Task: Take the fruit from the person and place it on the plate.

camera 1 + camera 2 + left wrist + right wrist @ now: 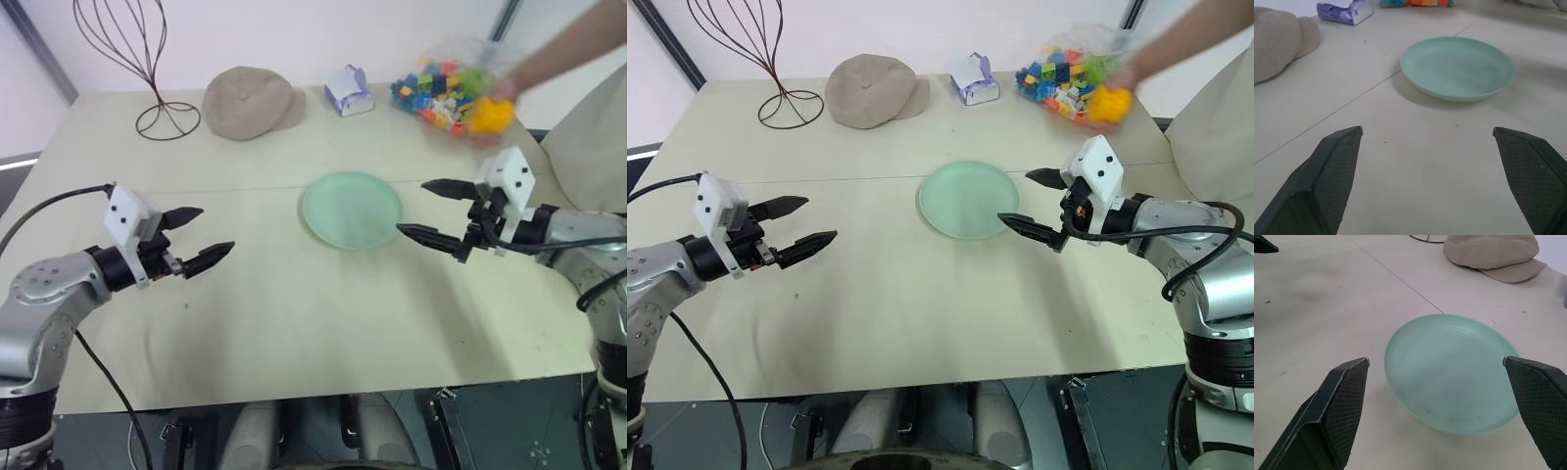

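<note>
Left eye view: left gripper [201,238] hovering over near bench [294,323], jaws spread, gripping nothing | right gripper [429,209] hanging just beside plate [352,210], jaws spread, gripping nothing | plate sitting bare mid-bench | person's hand [500,98] holding fruit [490,115] above far right corner, by bricks [436,90].

Yellow-orange fruit [1109,104], mint-green plate [352,210], beige cap [248,101], multicoloured bricks [436,90].
</note>
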Tool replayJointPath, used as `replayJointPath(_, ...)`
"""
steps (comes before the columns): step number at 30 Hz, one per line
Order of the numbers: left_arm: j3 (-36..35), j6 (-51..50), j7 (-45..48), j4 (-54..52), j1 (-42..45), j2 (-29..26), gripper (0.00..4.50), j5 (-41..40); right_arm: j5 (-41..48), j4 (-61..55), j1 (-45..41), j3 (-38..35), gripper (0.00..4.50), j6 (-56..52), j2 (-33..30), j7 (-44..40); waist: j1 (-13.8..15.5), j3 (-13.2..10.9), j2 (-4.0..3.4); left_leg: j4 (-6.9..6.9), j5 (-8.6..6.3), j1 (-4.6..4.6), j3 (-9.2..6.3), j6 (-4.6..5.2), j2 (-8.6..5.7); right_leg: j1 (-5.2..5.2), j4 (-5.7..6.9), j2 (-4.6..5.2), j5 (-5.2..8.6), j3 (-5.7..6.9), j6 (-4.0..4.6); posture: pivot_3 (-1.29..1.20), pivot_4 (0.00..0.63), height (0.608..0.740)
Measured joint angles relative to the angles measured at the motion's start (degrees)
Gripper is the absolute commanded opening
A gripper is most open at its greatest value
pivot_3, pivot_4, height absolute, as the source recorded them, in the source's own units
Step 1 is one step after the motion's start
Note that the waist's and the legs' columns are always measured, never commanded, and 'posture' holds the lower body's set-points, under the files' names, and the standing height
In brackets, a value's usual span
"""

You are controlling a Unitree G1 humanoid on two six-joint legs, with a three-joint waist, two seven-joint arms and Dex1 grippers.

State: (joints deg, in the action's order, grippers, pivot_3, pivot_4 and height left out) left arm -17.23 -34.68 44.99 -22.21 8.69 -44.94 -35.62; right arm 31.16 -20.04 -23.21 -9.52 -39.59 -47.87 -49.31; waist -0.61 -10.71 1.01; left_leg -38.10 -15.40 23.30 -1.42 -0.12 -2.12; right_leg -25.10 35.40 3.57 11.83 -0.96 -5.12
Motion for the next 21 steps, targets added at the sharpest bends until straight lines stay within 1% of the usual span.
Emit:
replayJointPath(8,0.1,0.3,-0.2,0.2,0.2,0.1,4.50,0.2,0.0,0.0,0.0,0.0,4.49,0.0,0.1,0.7,0.0,0.0,0.00,-0.01,0.00,0.00,0.00,0.00,0.00,0.00,0.01,0.00,0.00,0.00,0.00,0.00,0.150,0.740)
replayJointPath(11,0.0,2.0,-2.6,1.2,1.6,1.6,4.50,1.5,0.1,0.0,0.0,0.2,4.49,0.0,0.3,0.8,0.0,0.0,0.00,-0.02,0.00,-0.01,0.00,0.00,0.00,0.01,0.02,0.00,0.00,0.00,0.00,0.00,0.150,0.740)
replayJointPath(17,-0.3,10.5,-11.7,2.1,4.4,7.5,4.50,9.0,0.1,0.0,-0.4,1.2,4.49,0.0,1.0,1.1,0.1,0.0,0.02,-0.06,0.00,-0.02,0.01,0.00,-0.02,0.03,0.03,0.02,-0.01,-0.04,-0.02,0.00,0.150,0.740)
replayJointPath(21,0.7,16.8,-16.4,2.3,4.4,9.9,4.50,15.6,0.1,0.0,-0.5,1.5,4.49,0.0,1.3,1.1,0.1,0.0,0.02,-0.05,0.00,-0.02,0.00,0.00,-0.02,0.03,0.03,0.02,-0.01,-0.06,-0.02,0.00,0.150,0.740)
